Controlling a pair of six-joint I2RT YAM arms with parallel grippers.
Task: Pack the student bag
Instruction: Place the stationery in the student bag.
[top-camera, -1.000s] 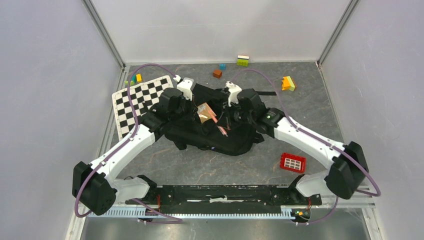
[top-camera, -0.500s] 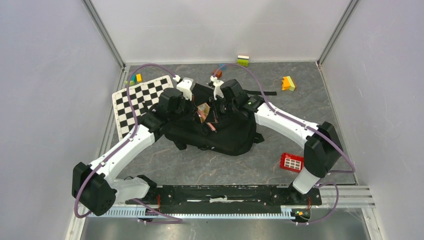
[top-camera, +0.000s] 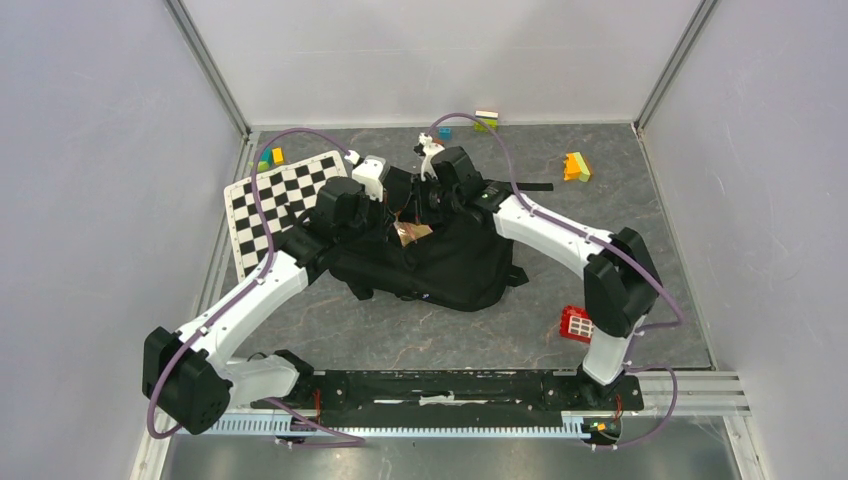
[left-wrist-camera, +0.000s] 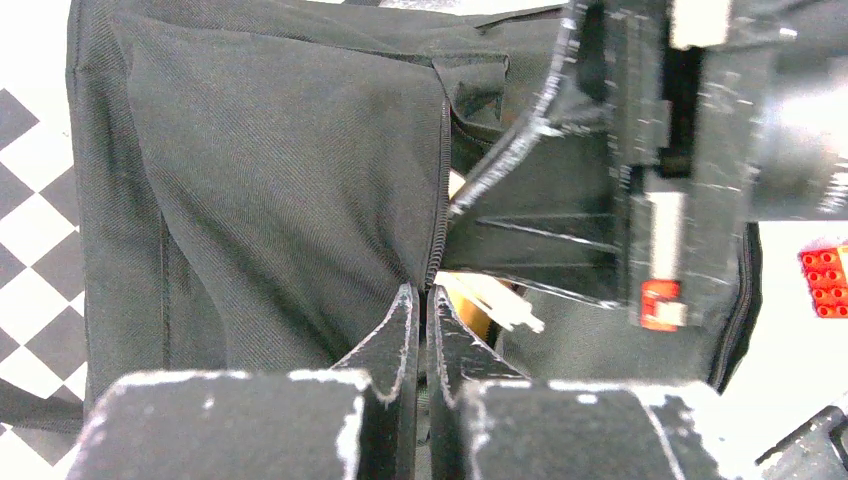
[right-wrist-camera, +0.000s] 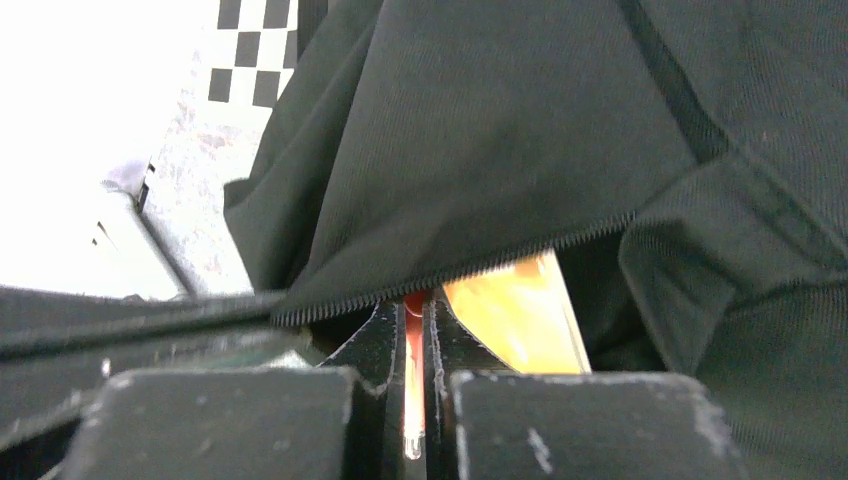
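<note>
Pinching student bag (top-camera: 450, 275) zipper edge, left gripper (left-wrist-camera: 419, 300) closed, right gripper (right-wrist-camera: 413, 306) clamping thin red stick (right-wrist-camera: 413, 370) at opening

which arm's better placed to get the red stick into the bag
Right: the right gripper is shut on the thin red stick at the student bag's zipper opening, while the left gripper pinches the bag's fabric edge.

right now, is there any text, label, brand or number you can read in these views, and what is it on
None readable in any view.
student bag: plain black fabric, no logo showing.
checkerboard mat: squares only.
orange item in the bag's opening: no legible print.
thin red stick in the right gripper: no marking visible.
</note>
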